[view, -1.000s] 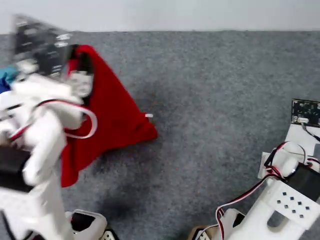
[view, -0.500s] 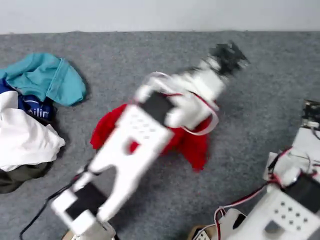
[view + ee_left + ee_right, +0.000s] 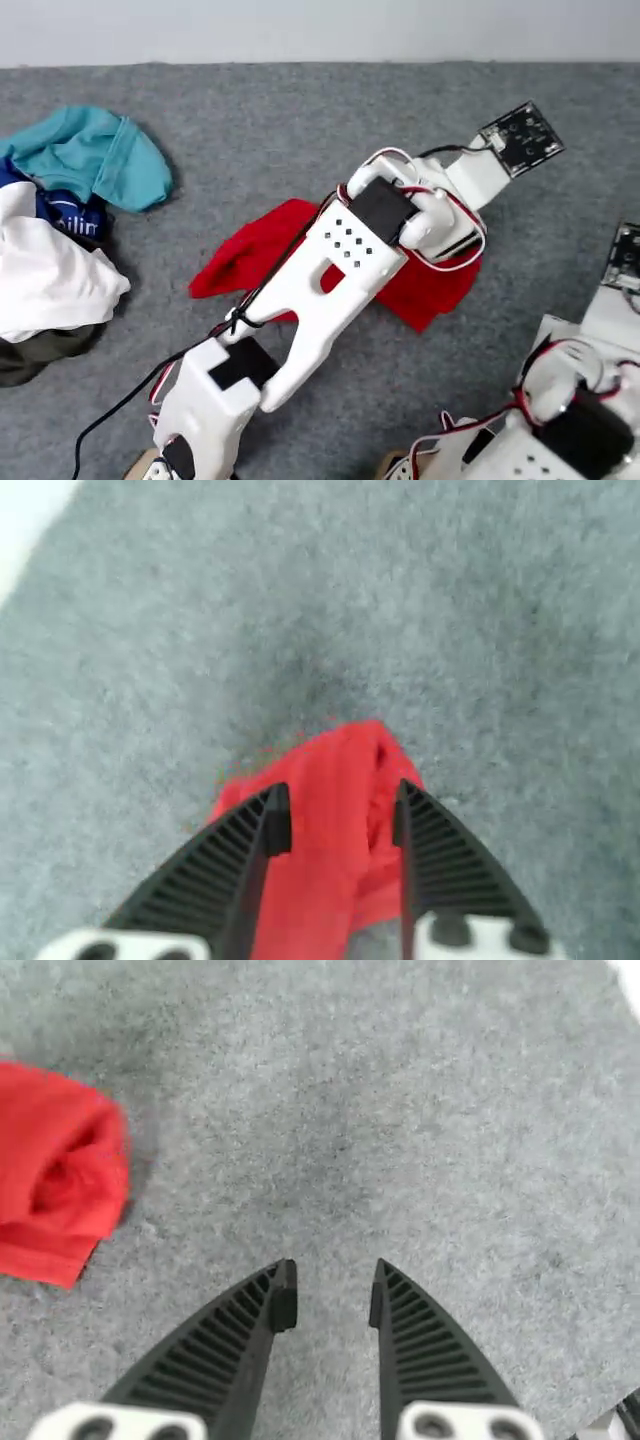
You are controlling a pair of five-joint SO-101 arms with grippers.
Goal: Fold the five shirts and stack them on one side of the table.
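While left hand (image 3: 340,792) releases bunched red shirt (image 3: 350,745), right hand (image 3: 332,1270) apart over nubby grey table (image 3: 450,1110).

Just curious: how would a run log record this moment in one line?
left gripper: releasing red shirt | right gripper: open, empty | other shirts: piled

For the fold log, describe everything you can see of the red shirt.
The red shirt is plain, soft-looking cloth, unfolded and crumpled into a rumpled strip on the grey table near its middle, apart from the heap of other shirts at one edge. The left arm crosses above it, hiding part. The left pincer is letting go of a bunched fold at one end; the right pincer is open and apart from it.
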